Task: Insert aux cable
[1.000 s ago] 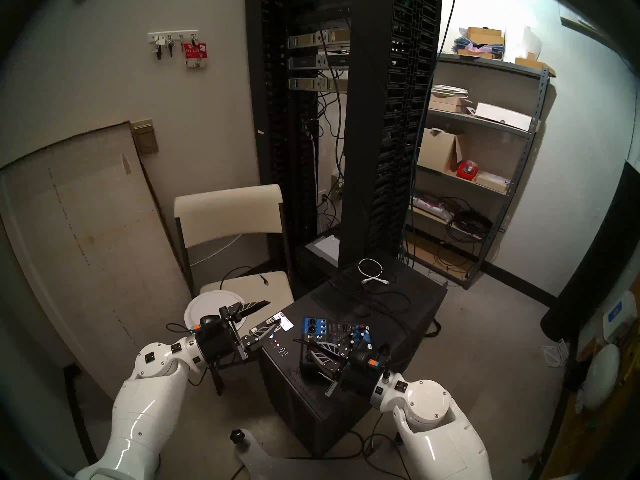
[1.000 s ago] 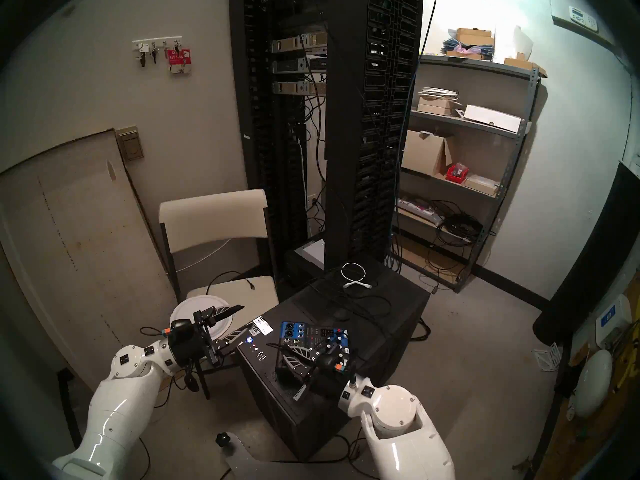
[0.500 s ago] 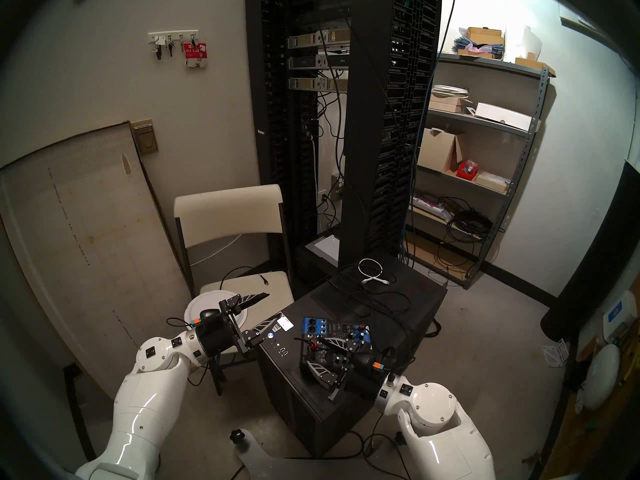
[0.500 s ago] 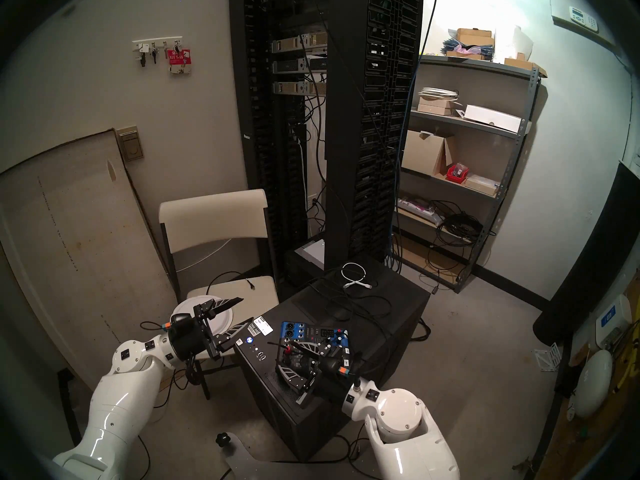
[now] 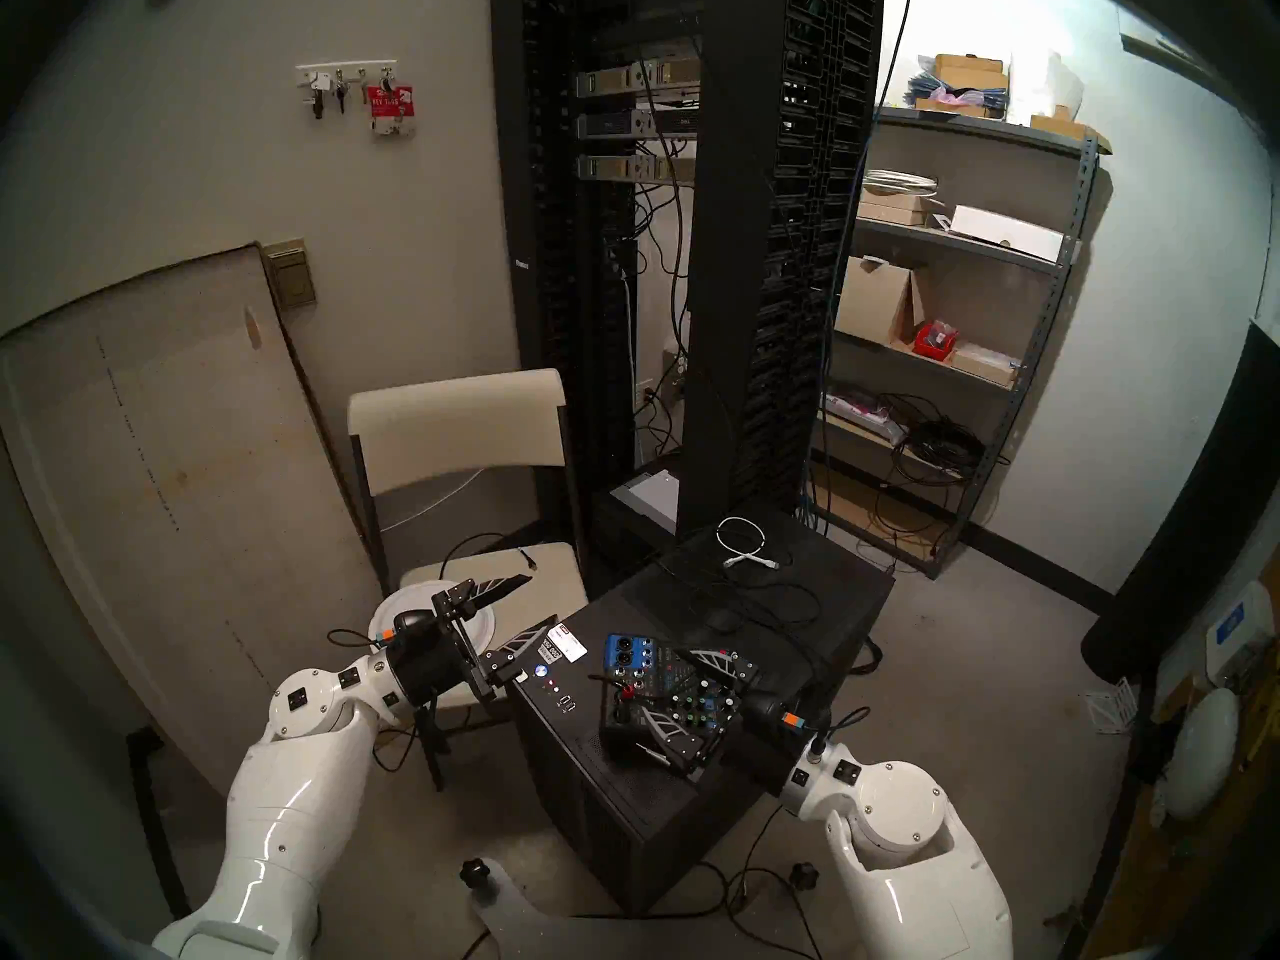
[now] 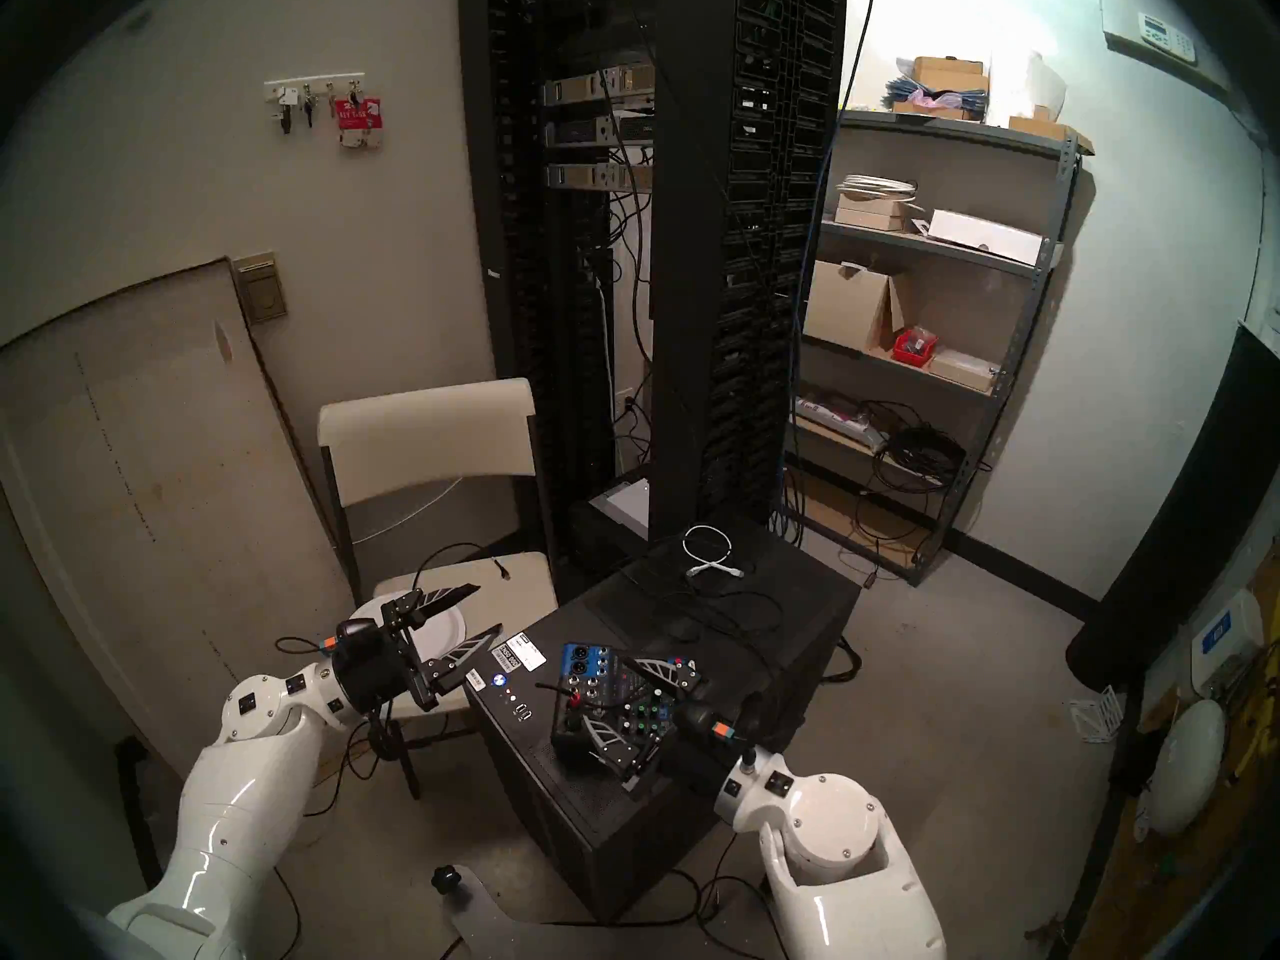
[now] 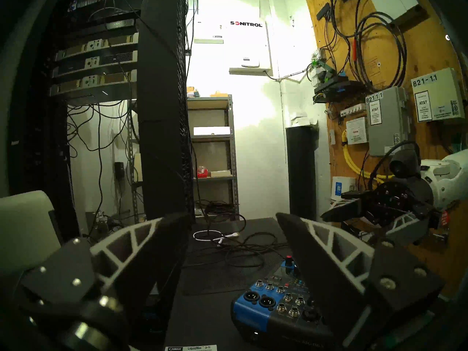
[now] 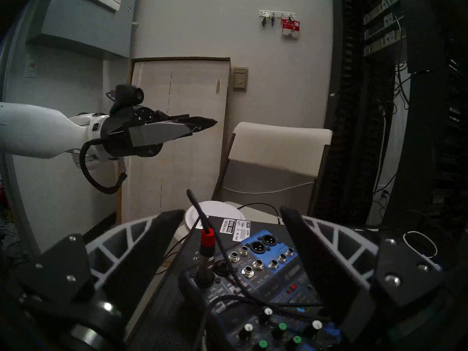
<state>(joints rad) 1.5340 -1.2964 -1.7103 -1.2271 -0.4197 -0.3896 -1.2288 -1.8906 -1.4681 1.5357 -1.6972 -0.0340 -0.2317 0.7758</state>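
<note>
Right gripper (image 8: 231, 213) spread wide, holding nothing, its fingers (image 5: 661, 719) straddling the mixer (image 8: 266, 279). Left gripper (image 5: 537, 602) gapes too, empty, beside the PC case (image 5: 796, 633). The aux cable (image 8: 206, 251) stands plugged upright in the mixer's near corner socket, tilted slightly: dark barrel, red collar, thin black lead arcing up.
</note>
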